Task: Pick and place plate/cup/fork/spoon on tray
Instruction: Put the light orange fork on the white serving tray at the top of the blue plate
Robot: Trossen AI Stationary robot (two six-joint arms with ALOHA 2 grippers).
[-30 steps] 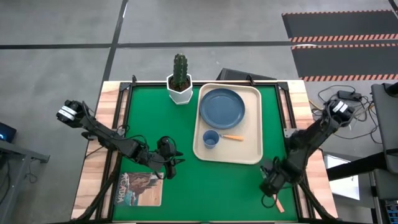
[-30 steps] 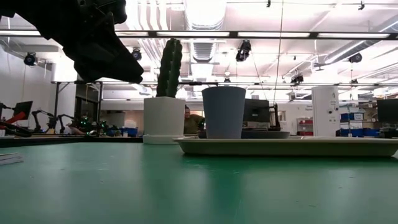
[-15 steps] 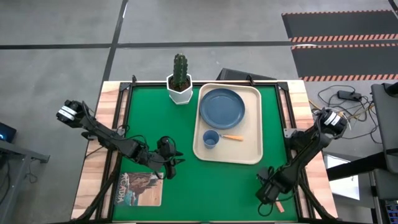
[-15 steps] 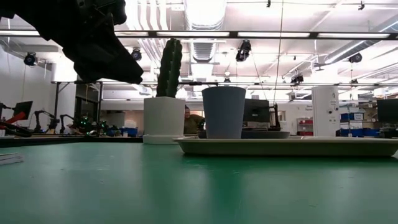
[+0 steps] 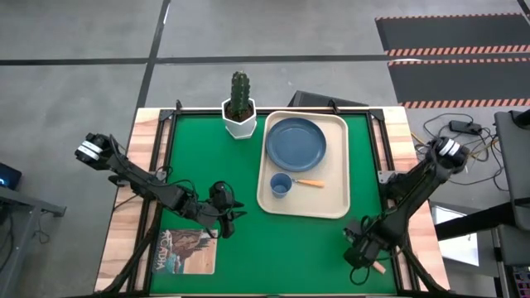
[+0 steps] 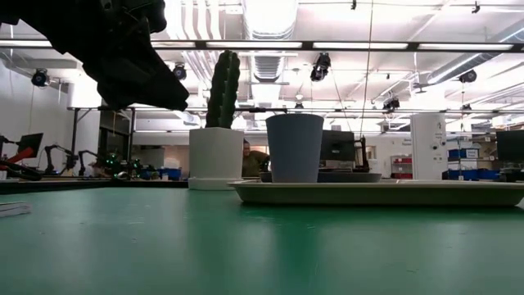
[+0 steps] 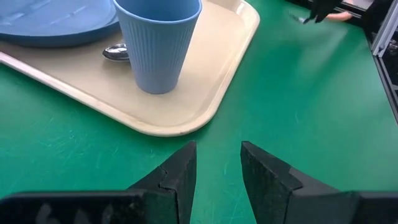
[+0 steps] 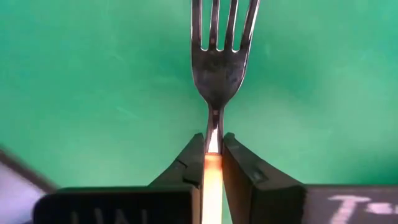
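Note:
The cream tray (image 5: 335, 203) lies on the green mat, right of centre. It holds the slate-blue plate (image 5: 296, 143), the light-blue cup (image 5: 281, 185) and the orange-handled spoon (image 5: 310, 183). My right gripper (image 5: 358, 251) is at the mat's near right corner, shut on the fork (image 8: 216, 56). The fork's orange handle end (image 5: 378, 266) sticks out behind the gripper. My left gripper (image 7: 217, 163) is open and empty above the mat, left of the tray (image 7: 186, 118) and the cup (image 7: 158, 43). My right gripper pinches the fork between its two fingers where the metal neck meets the orange handle (image 8: 213, 148). The fork lies along the fingers, its tines (image 8: 224, 22) pointing away from the gripper over the green mat. I cannot tell whether it is lifted clear.
A cactus in a white hexagonal pot (image 5: 239, 116) stands at the mat's far edge, left of the tray. A picture card (image 5: 185, 251) lies at the near left corner. The mat between the two grippers is bare green (image 5: 290, 248).
My right arm has shifted a little at the near right corner, and the fork's orange handle end has swung slightly toward the table's right edge. My left arm has kept still.

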